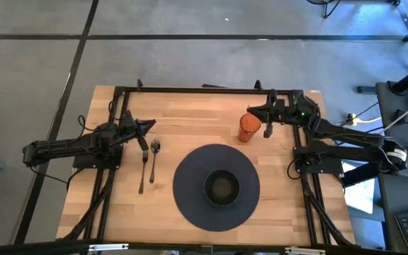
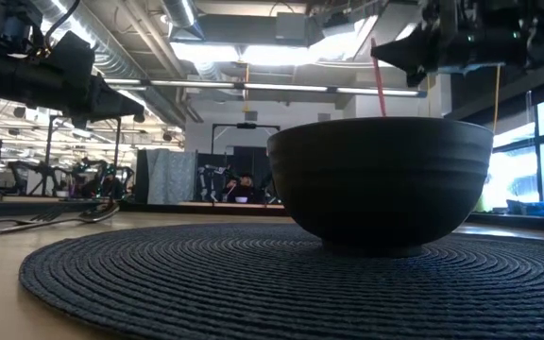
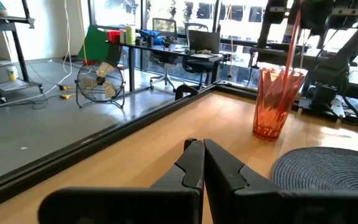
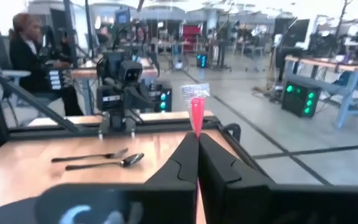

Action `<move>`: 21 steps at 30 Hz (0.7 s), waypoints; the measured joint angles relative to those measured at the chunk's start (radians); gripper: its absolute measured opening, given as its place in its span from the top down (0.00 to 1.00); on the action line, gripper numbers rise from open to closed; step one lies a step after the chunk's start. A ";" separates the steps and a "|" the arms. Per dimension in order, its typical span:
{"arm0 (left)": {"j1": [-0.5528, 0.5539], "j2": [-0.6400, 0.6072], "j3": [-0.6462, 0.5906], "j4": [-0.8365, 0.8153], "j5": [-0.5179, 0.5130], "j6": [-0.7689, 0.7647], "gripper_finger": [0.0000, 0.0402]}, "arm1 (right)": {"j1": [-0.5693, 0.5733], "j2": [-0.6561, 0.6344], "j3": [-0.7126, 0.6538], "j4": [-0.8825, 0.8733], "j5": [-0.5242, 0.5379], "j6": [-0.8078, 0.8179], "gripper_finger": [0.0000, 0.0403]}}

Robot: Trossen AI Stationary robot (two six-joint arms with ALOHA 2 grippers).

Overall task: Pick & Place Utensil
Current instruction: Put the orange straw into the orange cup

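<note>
**A:** Right gripper point(image 1: 267, 128) is up over the orange cup point(image 1: 248, 128), fingers pinched together on a red straw point(image 4: 196, 115) that stands down into the cup. It reads as a release or a lift, I can't say which.

**B:** And the utensils?

**A:** The fork point(image 1: 144, 170) and spoon point(image 1: 154, 159) lie side by side on the wood, untouched, just in front of the left gripper point(image 1: 146, 127), slightly below its tips. Its fingers are closed on nothing, and it hangs above the table.

**B:** So the pick hasn't started.

**A:** My judgement too. The next move calls for that pincer to spread, drop over one handle and close across it. The spoon sits beside the fork with little gap, so a wide spread could nudge the neighbour.

**B:** Room to work?

**A:** Bare wood runs from the utensils to the round dark mat point(image 1: 216, 186), with the bowl point(image 1: 222, 187) at its centre, well ahead of the left pincer. The black frame rail point(image 1: 190, 90) lines the table's far edge, clear of both.
</note>
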 joint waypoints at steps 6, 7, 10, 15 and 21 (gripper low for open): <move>0.000 0.000 0.000 0.000 0.001 0.000 0.99 | 0.000 0.000 -0.075 0.033 0.037 0.018 1.00; 0.000 0.000 0.000 -0.001 0.001 0.000 0.99 | 0.000 0.000 -0.085 0.033 0.037 0.022 1.00; 0.000 0.000 0.000 -0.001 0.002 0.000 0.99 | 0.000 -0.001 -0.108 0.037 0.047 0.033 1.00; 0.000 0.000 0.000 -0.001 0.003 0.000 1.00 | 0.000 0.000 -0.132 0.025 0.055 0.035 1.00; 0.000 0.000 0.000 -0.001 0.003 -0.011 0.99 | 0.000 0.000 -0.128 0.000 0.052 0.062 0.90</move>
